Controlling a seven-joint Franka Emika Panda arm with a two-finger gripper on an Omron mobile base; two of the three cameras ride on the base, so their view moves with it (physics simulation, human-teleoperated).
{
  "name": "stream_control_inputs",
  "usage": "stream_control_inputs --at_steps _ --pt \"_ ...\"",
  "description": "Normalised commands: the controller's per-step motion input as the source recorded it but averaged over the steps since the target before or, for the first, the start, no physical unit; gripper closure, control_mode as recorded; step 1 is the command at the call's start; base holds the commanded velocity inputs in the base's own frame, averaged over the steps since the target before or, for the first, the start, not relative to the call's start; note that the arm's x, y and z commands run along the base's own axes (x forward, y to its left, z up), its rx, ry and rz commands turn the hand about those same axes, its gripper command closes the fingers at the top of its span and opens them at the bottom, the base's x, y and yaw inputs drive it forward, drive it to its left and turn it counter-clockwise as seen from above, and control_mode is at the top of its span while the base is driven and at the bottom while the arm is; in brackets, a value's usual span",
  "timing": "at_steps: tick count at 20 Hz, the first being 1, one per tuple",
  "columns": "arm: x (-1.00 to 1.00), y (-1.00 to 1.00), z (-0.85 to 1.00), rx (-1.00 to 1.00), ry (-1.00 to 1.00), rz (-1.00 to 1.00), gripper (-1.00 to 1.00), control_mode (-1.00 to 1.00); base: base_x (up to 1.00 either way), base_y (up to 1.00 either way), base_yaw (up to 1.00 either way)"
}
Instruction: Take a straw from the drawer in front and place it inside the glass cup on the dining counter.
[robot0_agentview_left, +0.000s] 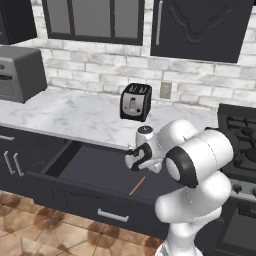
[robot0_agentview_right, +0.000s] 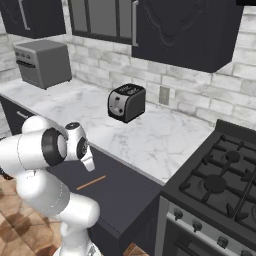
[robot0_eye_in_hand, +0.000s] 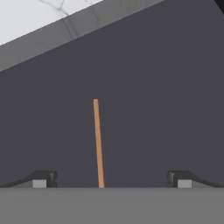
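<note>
The drawer stands pulled out below the marble worktop, dark inside, with a silver bar handle on its front. On its floor lies the thin orange-brown straw, flat and alone. My gripper hangs above the drawer, pointing down, open and holding nothing. In the hand view the straw runs up the dark drawer floor between my spread fingertips, and my gripper does not touch it. The glass cup and the dining counter are out of view.
A black toaster stands on the marble worktop behind the drawer. A grey oven box sits at the far left. A gas stove adjoins the drawer on the right. Dark wall cabinets hang above.
</note>
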Motion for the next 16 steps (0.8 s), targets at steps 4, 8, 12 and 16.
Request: stream_control_inputs --at_steps 4,8,12,16 --pt "0.16 -0.01 -0.33 0.0 0.0 0.02 -1.0 -1.0 0.0 0.0 0.0" --pt "0.13 0.0 -0.34 0.0 0.0 0.0 -1.0 -1.0 0.0 0.0 0.0" --pt "0.12 0.0 -0.32 0.0 0.0 0.0 -1.0 -1.0 0.0 0.0 0.0" --pt "0.09 0.0 -0.31 0.0 0.0 0.0 -1.0 -1.0 0.0 0.0 0.0"
